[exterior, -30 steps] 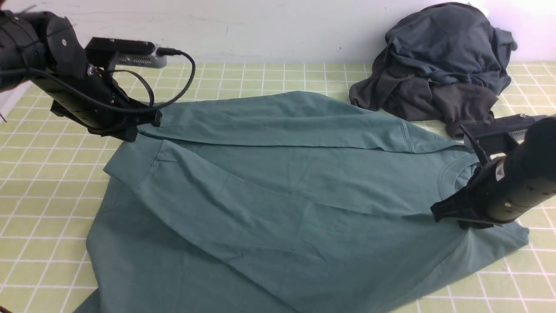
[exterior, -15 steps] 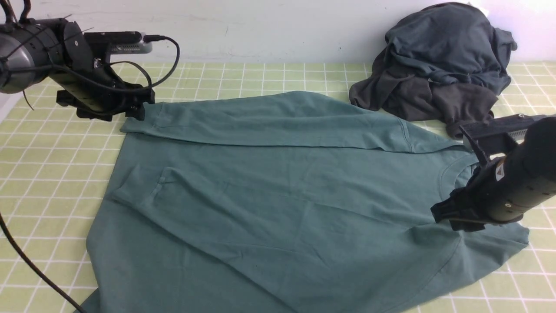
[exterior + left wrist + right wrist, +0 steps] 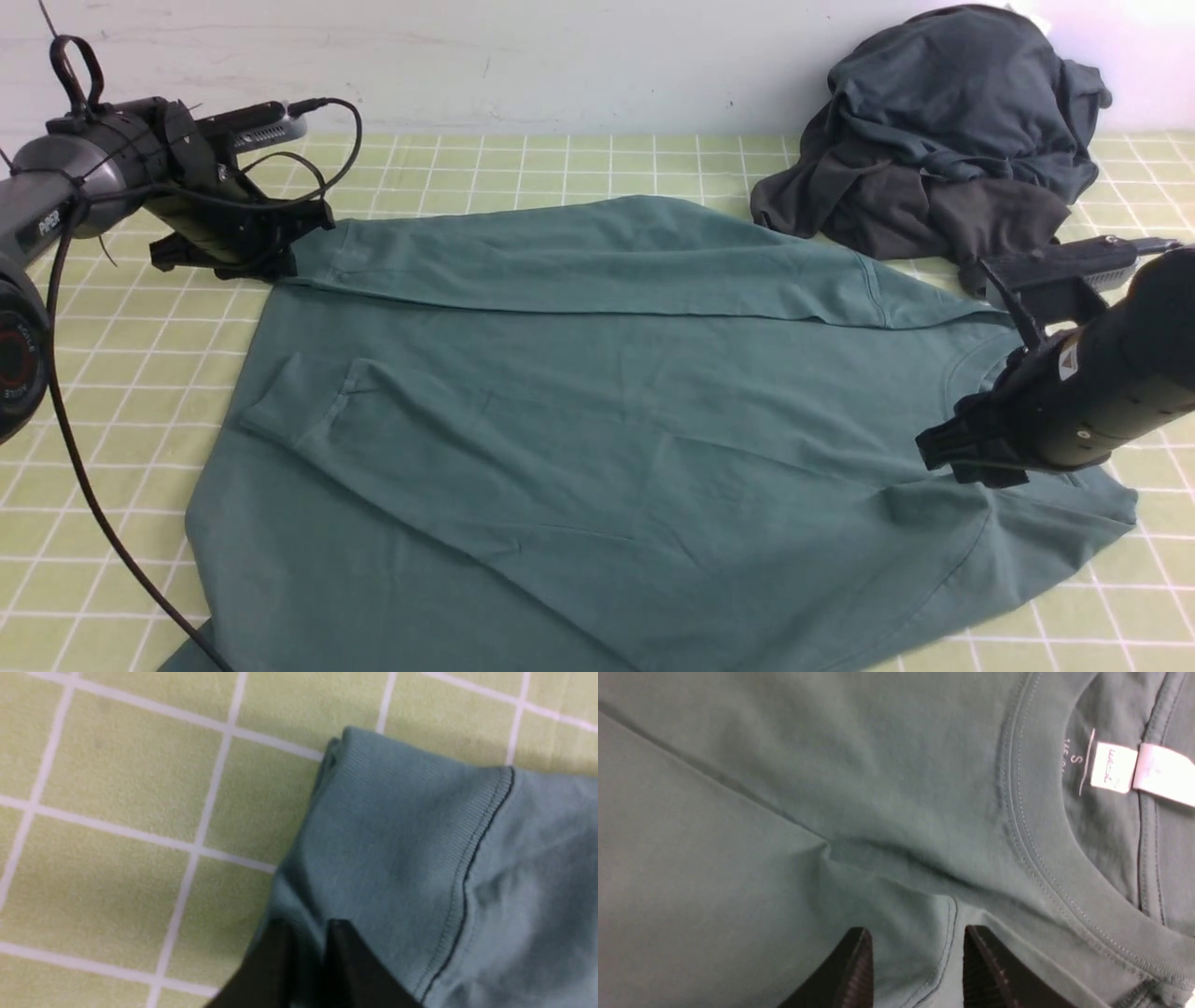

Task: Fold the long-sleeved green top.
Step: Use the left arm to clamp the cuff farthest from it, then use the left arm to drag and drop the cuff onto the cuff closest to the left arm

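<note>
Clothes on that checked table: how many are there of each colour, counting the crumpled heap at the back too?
teal-green long-sleeved top: 1
slate-grey garment, on top of the heap: 1
charcoal garment, under it: 1
Total: 3

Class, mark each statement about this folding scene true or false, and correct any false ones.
1. The top lies spread on a checked mat. True.
2. The pile of dark clothes sits at the far left. False: it sits at the far right, by the wall.
3. The left pincer pinches the cuff. True.
4. The right pincer is clamped shut. False: its jaws stand apart over the cloth near the collar.
5. The neck label is white. True.
</note>
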Controlling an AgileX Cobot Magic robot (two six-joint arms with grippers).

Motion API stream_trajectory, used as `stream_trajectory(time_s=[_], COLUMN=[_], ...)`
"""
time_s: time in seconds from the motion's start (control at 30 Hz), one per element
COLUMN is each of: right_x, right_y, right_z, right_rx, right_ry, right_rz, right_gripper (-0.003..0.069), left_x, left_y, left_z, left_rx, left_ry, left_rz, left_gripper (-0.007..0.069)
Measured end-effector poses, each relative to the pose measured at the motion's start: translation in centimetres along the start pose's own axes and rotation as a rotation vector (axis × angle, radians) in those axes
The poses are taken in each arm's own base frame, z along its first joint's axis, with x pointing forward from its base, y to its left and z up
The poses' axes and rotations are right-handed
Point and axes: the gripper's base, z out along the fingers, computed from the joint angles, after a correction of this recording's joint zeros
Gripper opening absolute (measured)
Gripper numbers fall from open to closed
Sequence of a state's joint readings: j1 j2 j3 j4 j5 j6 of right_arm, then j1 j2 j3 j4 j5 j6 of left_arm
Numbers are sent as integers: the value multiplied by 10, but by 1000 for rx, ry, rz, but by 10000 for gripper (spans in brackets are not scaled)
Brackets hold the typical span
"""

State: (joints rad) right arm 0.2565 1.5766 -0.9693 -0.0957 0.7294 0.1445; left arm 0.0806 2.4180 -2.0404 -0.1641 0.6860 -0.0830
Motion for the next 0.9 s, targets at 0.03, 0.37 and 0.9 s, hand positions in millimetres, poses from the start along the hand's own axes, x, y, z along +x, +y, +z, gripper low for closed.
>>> stream_trajectory(time_s=[0.03,0.37,0.9], right_x=[0,-1,0], right_y=[0,0,-2], right_z=[0,0,-21], right_rx=[0,-2,2], right_ry=[-1,-8,-41], right_rz=[-2,-16,-13], right_gripper=[263,263,263], left_x=[0,-11,79], left_y=[0,-23,-24], left_z=[0,-71,-154], left_rx=[0,18,-94], left_ry=[1,86,496], left_rz=[7,197,380], left_gripper=[28,6,6])
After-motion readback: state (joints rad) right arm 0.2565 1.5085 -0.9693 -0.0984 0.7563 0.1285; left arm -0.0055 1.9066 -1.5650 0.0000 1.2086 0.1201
